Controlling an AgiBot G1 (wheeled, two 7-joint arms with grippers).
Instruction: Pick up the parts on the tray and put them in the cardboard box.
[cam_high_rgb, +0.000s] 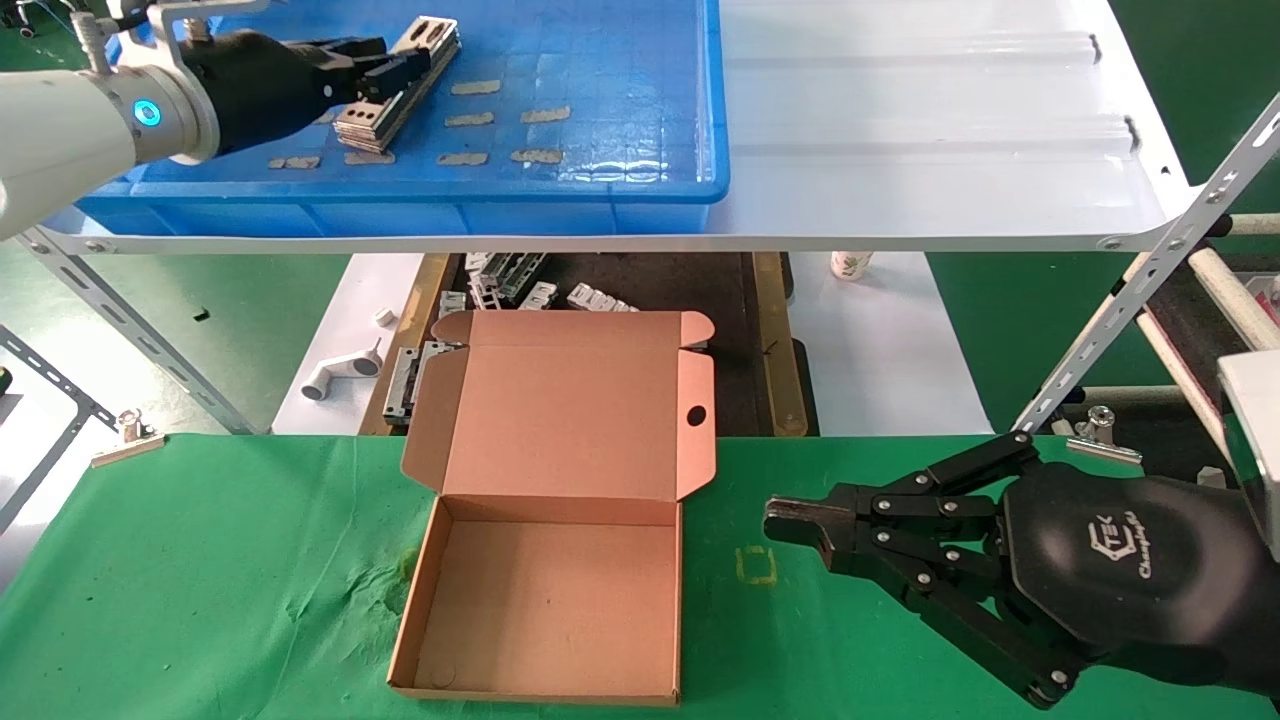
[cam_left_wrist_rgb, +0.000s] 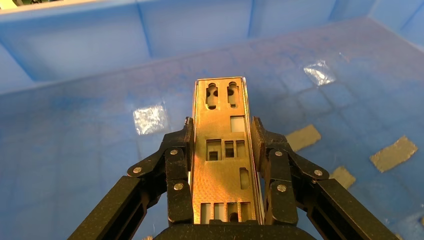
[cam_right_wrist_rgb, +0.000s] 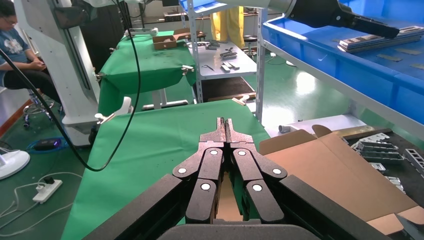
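The left gripper (cam_high_rgb: 385, 75) reaches into the large shallow blue plastic tray (cam_high_rgb: 560, 190) on the white sheet-metal shelf (cam_high_rgb: 930, 130). Its two black fingers (cam_left_wrist_rgb: 179, 170) are closed against the long edges of a thin silver-grey punched metal plate (cam_left_wrist_rgb: 225, 150), which runs lengthwise between them and juts out past the fingertips. In the head view this plate sits atop a small stack of like plates (cam_high_rgb: 400, 85) under the fingers; how many are in the stack cannot be told. About eight tan tape strips (cam_high_rgb: 475, 88) dot the tray floor beyond and beside the gripper.

One small shallow brown cardboard box (cam_high_rgb: 545, 590) lies open on the green cloth (cam_high_rgb: 200, 580), lid back, empty. The right gripper (cam_high_rgb: 790, 520) hovers just beside the box, well apart from the tray, its fingers pressed together on nothing.
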